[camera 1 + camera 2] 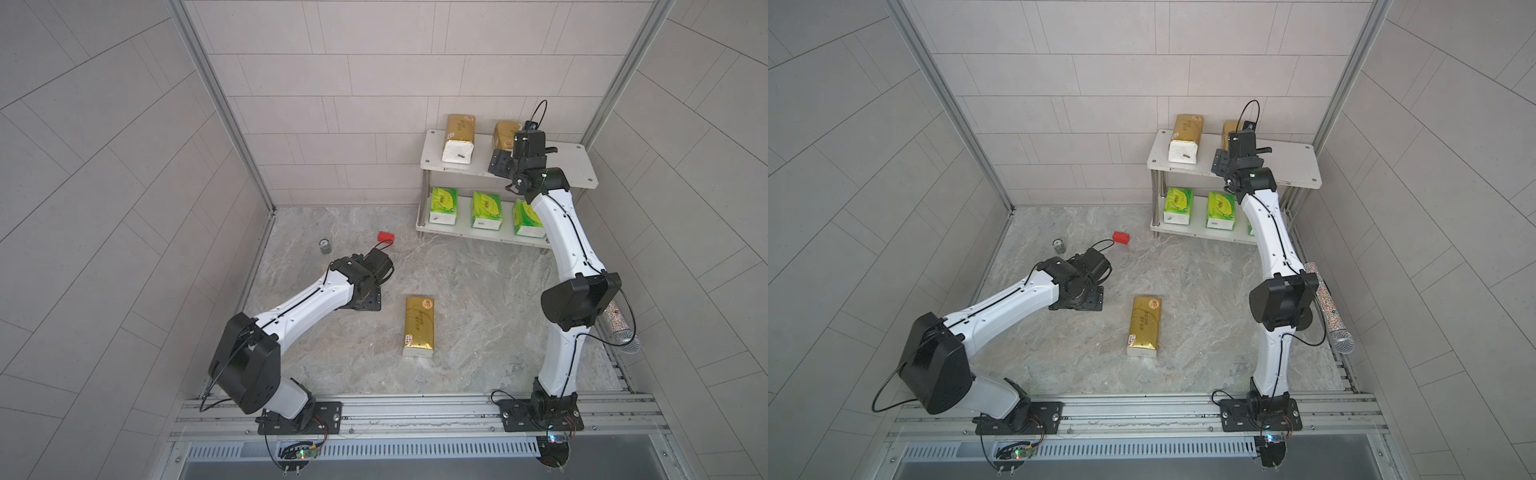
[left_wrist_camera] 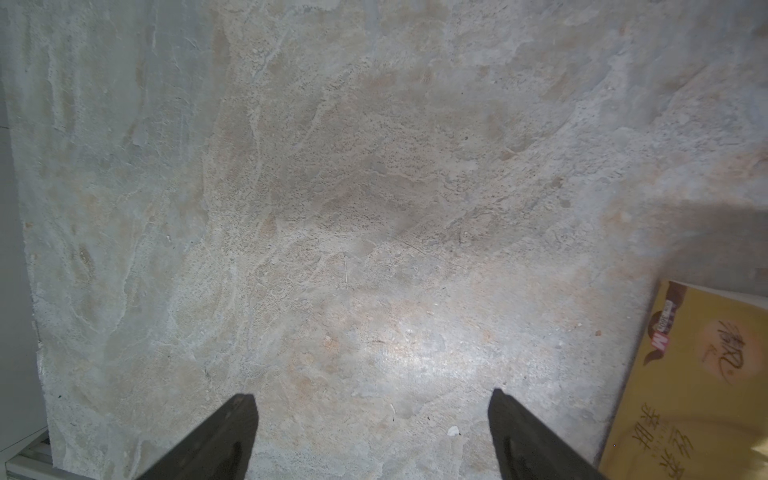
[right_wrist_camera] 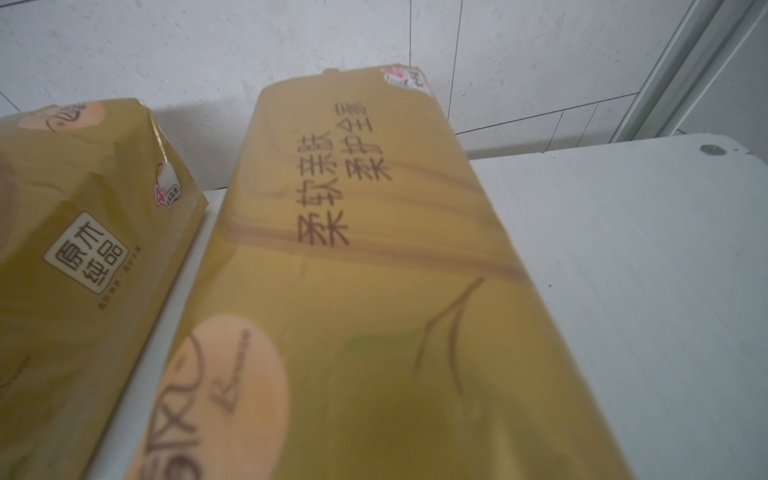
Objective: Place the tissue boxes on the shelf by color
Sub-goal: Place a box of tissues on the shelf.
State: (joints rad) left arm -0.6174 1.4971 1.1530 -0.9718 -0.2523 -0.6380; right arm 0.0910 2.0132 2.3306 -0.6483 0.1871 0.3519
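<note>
gold pack [image 3: 353,291], second gold pack [image 3: 83,249], white board [image 3: 623,291]

Robot lab test cell: alu-profile frame [image 1: 223,104], tile-look wall panels [image 1: 374,83], marble-look tabletop [image 1: 478,299], left arm [image 1: 307,299] & right arm [image 1: 562,237] bolted to front rail [image 1: 415,409], bare circuit board [image 1: 305,453] w/ LED.

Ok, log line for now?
green packs: three, lower tier | gold packs: two, upper tier | loose gold pack: on table | left tool: open, empty | right tool: at upper gold pack, grip unclear
</note>
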